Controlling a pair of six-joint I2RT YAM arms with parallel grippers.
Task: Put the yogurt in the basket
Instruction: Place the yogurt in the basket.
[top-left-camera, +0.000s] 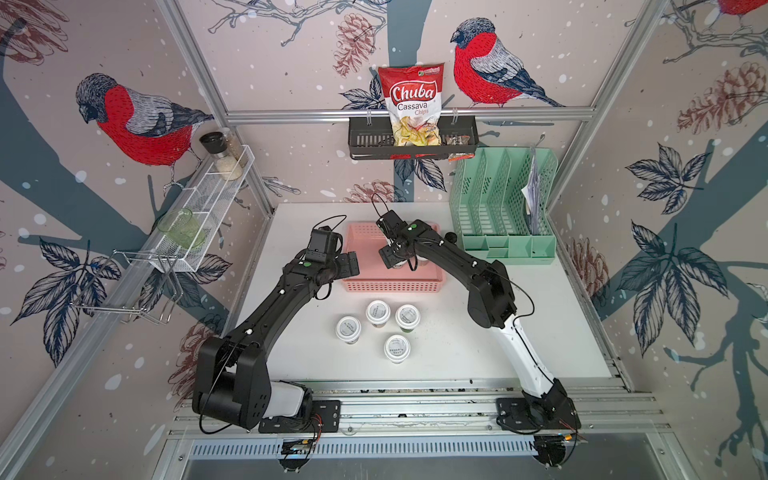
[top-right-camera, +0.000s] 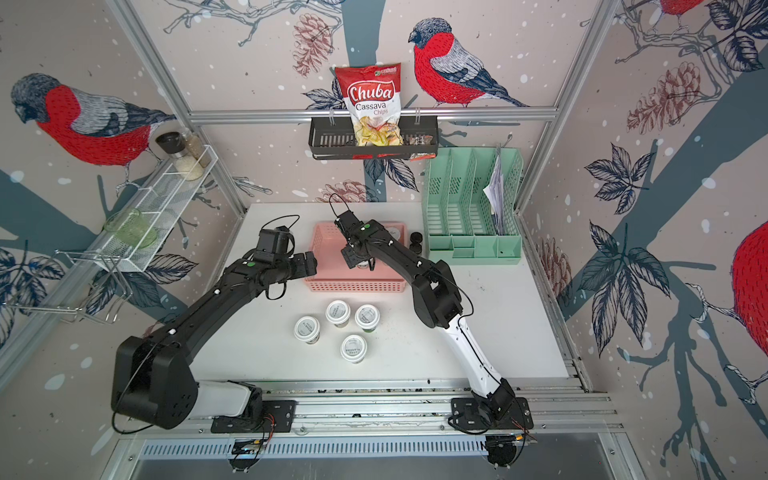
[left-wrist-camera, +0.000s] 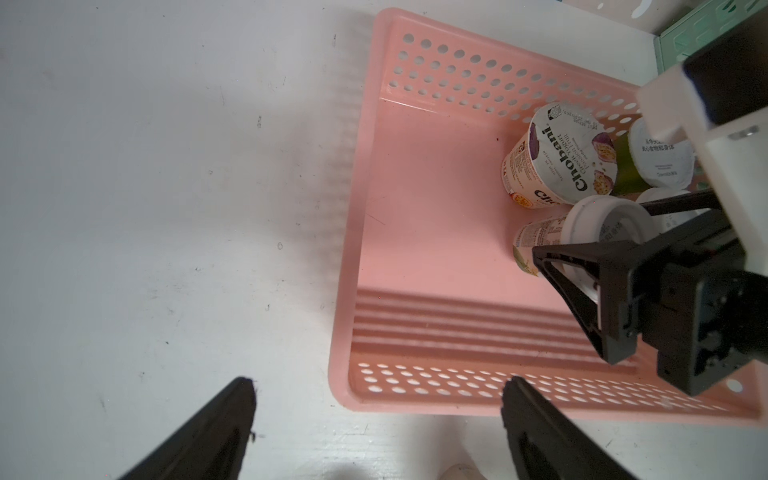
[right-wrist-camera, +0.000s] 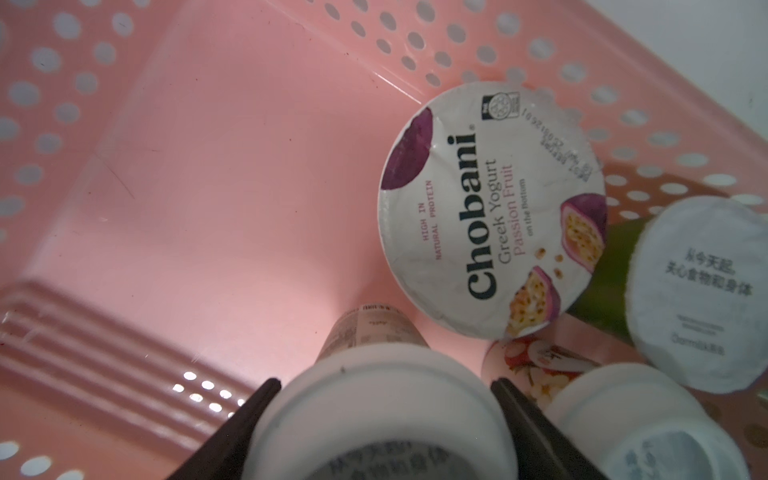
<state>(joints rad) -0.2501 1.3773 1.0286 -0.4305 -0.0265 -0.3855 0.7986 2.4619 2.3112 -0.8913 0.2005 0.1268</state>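
In basket (right-wrist-camera: 208, 187): right fingers (right-wrist-camera: 224, 444) grip yogurt cup (right-wrist-camera: 382, 407); left fingers (left-wrist-camera: 208, 436) wide, empty.

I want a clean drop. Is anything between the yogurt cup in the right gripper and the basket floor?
Nothing visible. The right gripper holds the yogurt cup over bare basket floor; the Chobani cup and a white-lidded cup stand close beside it, not under it.

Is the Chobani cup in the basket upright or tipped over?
Upright. The Chobani cup has its lid up and base on the pink basket floor, in the left wrist view.
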